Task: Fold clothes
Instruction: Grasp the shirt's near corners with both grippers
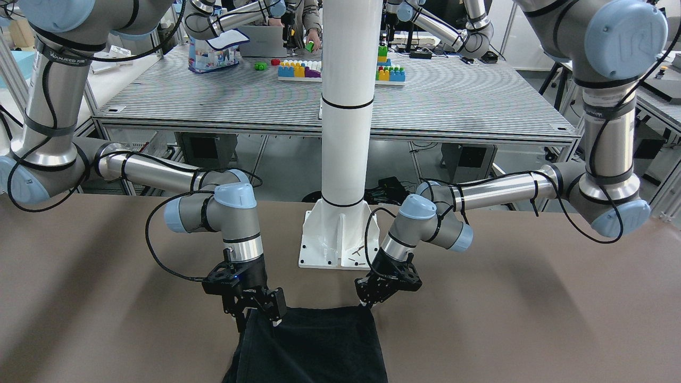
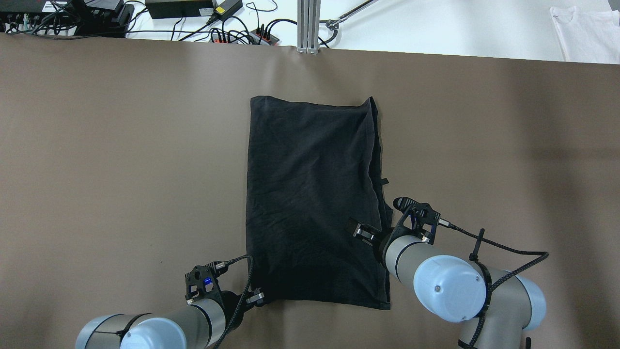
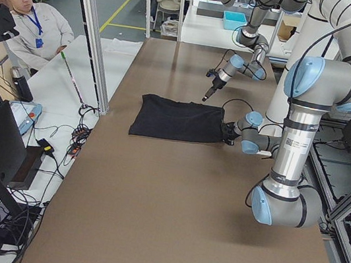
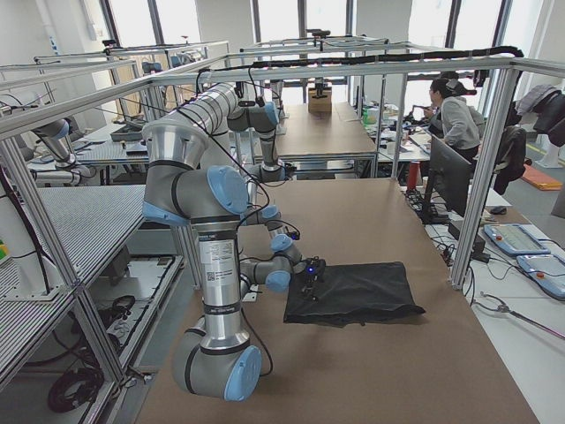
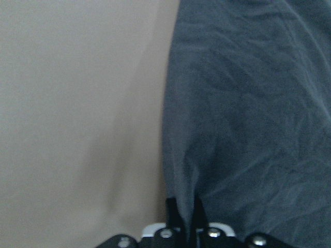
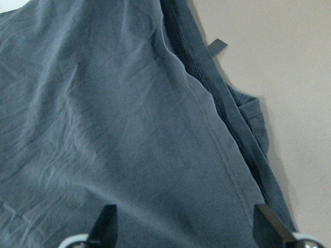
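The black cloth (image 2: 310, 194) lies flat on the brown table, long side running away from me, with layered edges and a small tag (image 2: 384, 182) on its right side. It also shows in the front view (image 1: 319, 346) and in both wrist views (image 5: 248, 113) (image 6: 103, 103). My left gripper (image 2: 259, 296) (image 1: 366, 304) is low at the cloth's near left corner, and in its wrist view (image 5: 184, 206) its fingers are shut on the cloth's edge. My right gripper (image 2: 380, 215) (image 1: 259, 318) is open wide over the cloth's right edge, its fingertips (image 6: 106, 222) spread above the fabric.
The white pillar's base plate (image 1: 338, 244) stands on the table between my arms, just behind the cloth. Cables and power strips (image 2: 232, 29) lie beyond the far table edge, and a white garment (image 2: 586, 26) at the far right. An operator (image 3: 29, 25) stands at the left end.
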